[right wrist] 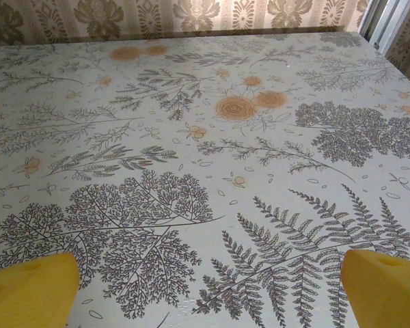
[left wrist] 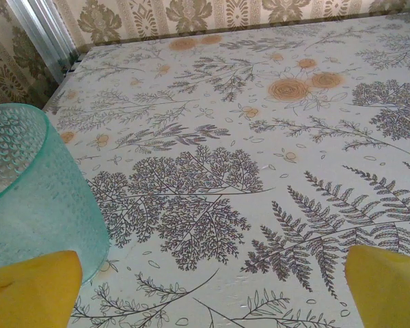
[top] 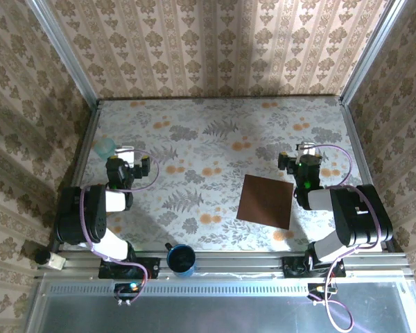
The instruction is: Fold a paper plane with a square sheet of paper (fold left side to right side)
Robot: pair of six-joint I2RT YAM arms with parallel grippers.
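Observation:
The square sheet of paper (top: 267, 200) lies flat and unfolded on the table, dark reddish-brown, right of centre near the front. My right gripper (top: 306, 150) hovers just beyond the sheet's far right corner, open, its yellow fingertips (right wrist: 386, 290) wide apart over bare tablecloth. My left gripper (top: 125, 150) is at the far left, open, with nothing between its yellow fingertips (left wrist: 31, 290); a translucent teal cup (left wrist: 34, 191) stands right beside its left finger. No folded paper plane is in view.
The teal cup (top: 105, 146) sits near the table's left rail. A dark blue cup (top: 182, 259) stands on the front rail between the arm bases. Metal frame rails (top: 80, 163) and patterned walls enclose the floral tablecloth (top: 215, 146).

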